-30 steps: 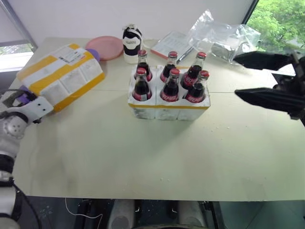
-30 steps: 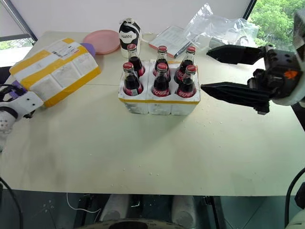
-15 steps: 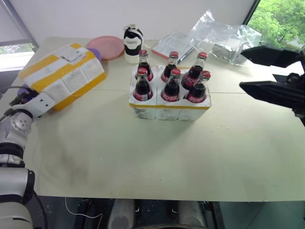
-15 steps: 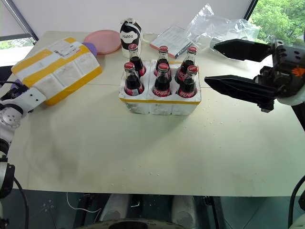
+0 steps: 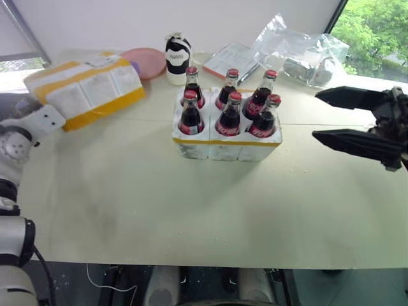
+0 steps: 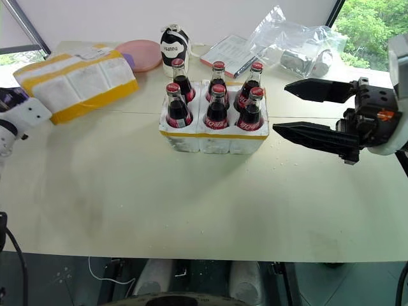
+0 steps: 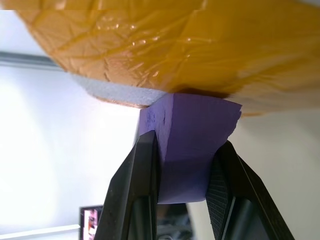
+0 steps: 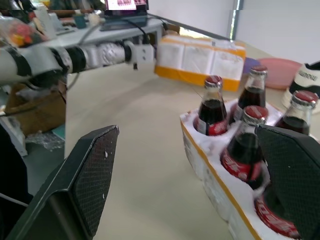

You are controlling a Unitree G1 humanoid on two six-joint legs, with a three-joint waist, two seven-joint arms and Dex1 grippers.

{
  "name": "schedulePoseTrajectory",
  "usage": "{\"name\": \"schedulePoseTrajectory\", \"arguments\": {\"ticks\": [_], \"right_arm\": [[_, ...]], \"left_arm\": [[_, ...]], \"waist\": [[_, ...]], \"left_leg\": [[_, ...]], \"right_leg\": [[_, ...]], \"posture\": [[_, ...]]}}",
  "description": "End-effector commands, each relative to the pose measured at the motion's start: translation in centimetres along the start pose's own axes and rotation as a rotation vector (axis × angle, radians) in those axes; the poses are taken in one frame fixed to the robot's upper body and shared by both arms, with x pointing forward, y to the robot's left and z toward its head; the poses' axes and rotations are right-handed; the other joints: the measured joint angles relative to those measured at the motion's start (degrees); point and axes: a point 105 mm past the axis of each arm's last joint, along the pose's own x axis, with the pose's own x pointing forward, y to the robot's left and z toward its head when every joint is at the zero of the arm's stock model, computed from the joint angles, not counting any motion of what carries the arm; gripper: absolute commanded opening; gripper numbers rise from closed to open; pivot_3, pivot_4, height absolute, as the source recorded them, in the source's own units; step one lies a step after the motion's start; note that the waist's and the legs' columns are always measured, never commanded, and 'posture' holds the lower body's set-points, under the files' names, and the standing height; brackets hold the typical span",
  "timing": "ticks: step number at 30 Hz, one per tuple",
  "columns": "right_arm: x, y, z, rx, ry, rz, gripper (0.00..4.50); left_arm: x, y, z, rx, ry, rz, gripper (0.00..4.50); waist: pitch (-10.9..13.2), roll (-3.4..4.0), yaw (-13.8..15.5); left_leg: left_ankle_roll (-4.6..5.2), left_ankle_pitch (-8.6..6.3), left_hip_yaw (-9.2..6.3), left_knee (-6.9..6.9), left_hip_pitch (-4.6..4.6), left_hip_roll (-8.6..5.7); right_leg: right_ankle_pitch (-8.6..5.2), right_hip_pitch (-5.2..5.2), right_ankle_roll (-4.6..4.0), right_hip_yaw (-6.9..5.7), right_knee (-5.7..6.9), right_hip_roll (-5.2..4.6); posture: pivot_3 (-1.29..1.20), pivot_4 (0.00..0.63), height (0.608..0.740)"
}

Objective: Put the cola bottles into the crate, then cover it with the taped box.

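Observation:
Six cola bottles [image 5: 229, 116] stand upright in the wells of the white crate [image 5: 226, 150] at the table's middle. The taped box [image 5: 86, 89], white with yellow bands, is at the far left, its near end raised off the table. My left gripper [image 7: 187, 141] is shut on a purple tab [image 7: 192, 165] under the box's edge. To the right of the crate my right gripper [image 6: 280, 108] hovers open above the table, its fingers pointing at the bottles with nothing between them.
Behind the crate are a pink plate [image 5: 141, 62], a black-and-white container [image 5: 176, 57], a booklet [image 5: 231, 58] and a clear plastic bag [image 5: 299, 51]. The table [image 5: 191, 217] stretches bare from the crate to its front edge.
My left gripper has shut on the purple tab and risen, lifting the taped box's near end. The right gripper has stayed open and sunk slightly.

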Motion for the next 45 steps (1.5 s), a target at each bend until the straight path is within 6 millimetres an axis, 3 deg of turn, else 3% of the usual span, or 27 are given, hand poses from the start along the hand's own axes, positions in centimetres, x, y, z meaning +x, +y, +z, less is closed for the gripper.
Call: {"name": "schedulePoseTrajectory", "arguments": {"ticks": [1,5,9,14,18,23,27,32,35,40,45], "right_arm": [[-0.5,-0.4,0.2,-0.065,0.008,-0.039,4.50],[-0.3,-0.5,-0.5,-0.071,0.019,-0.034,4.50],[-0.1,-0.7,-0.5,-0.078,0.015,-0.032,4.50],[-0.1,-0.9,-0.7,-0.090,0.015,-0.044,4.50],[-0.3,-0.9,-0.9,-0.092,0.024,-0.059,4.50],[-0.5,-0.9,-1.1,-0.093,0.032,-0.076,4.50],[-0.6,-0.9,-1.1,-0.090,0.028,-0.091,4.50],[-0.6,-0.8,-1.2,-0.083,0.018,-0.101,4.50],[-0.6,-0.9,-1.4,-0.080,0.023,-0.113,4.50],[-0.7,-1.0,-1.6,-0.074,0.017,-0.126,4.50],[-0.7,-1.2,-1.6,-0.075,0.006,-0.131,4.50]], "left_arm": [[-1.0,8.7,5.7,-0.034,-0.239,0.187,1.10],[-2.5,12.4,10.9,-0.059,-0.409,0.243,1.10],[-4.3,14.0,16.2,-0.112,-0.577,0.240,1.10],[-7.0,12.7,22.0,-0.087,-0.776,0.128,1.10],[-8.8,10.2,24.7,-0.053,-0.880,0.032,1.10],[-8.5,7.0,25.3,0.018,-0.880,-0.040,1.10],[-8.2,5.3,25.6,0.063,-0.878,-0.071,1.10],[-9.0,3.5,27.4,0.068,-0.943,-0.109,1.10],[-9.4,4.3,28.0,0.058,-0.961,-0.088,1.10],[-9.4,6.0,27.2,0.100,-0.944,-0.052,1.10],[-9.5,5.6,26.8,0.143,-0.940,-0.063,1.10]], "waist": [[0.07,-0.25,0.14],[0.05,-0.30,0.13],[0.04,-0.29,-0.01],[0.04,-0.29,-0.14],[0.04,-0.29,-0.01],[0.04,-0.29,0.01],[0.04,-0.29,0.08],[0.03,-0.29,0.23],[0.03,-0.29,0.17],[0.03,-0.29,-0.08],[0.03,-0.28,0.10]], "left_leg": [[0.00,0.00,0.00,0.00,0.00,0.00],[-0.08,0.05,-0.02,0.08,-0.11,0.02],[-0.18,0.11,0.04,0.08,-0.04,-0.05],[-0.22,0.15,0.16,0.08,-0.01,-0.05],[-0.24,0.16,0.16,0.08,0.00,-0.06],[-0.26,0.18,0.15,0.10,0.06,-0.07],[-0.26,0.18,0.10,0.10,0.05,-0.07],[-0.26,0.18,0.04,0.11,0.07,-0.08],[-0.26,0.18,0.02,0.13,0.06,-0.08],[-0.26,0.18,-0.01,0.11,0.07,-0.07],[-0.26,0.18,-0.02,0.11,0.07,-0.07]], "right_leg": [[0.00,0.00,0.00,0.00,0.00,0.01],[0.00,0.03,0.00,-0.04,-0.02,-0.01],[0.00,0.07,0.02,-0.01,-0.01,0.01],[-0.01,0.08,0.03,-0.02,-0.01,0.07],[-0.01,0.11,0.04,-0.01,-0.02,0.07],[-0.01,0.17,0.04,-0.01,-0.02,0.07],[-0.01,0.17,0.03,-0.02,-0.02,0.08],[-0.01,0.26,0.04,-0.02,-0.05,0.06],[-0.01,0.27,0.04,-0.03,-0.07,0.06],[-0.01,0.23,0.04,-0.03,-0.04,0.10],[-0.01,0.23,0.04,-0.02,-0.05,0.08]], "posture": [[0.00,0.150,0.740],[0.00,0.150,0.740],[0.00,0.150,0.740],[0.00,0.150,0.740],[0.00,0.150,0.740],[0.00,0.150,0.740],[0.00,0.150,0.740],[0.00,0.150,0.740],[0.00,0.150,0.740],[0.00,0.150,0.740],[0.00,0.150,0.740]]}}
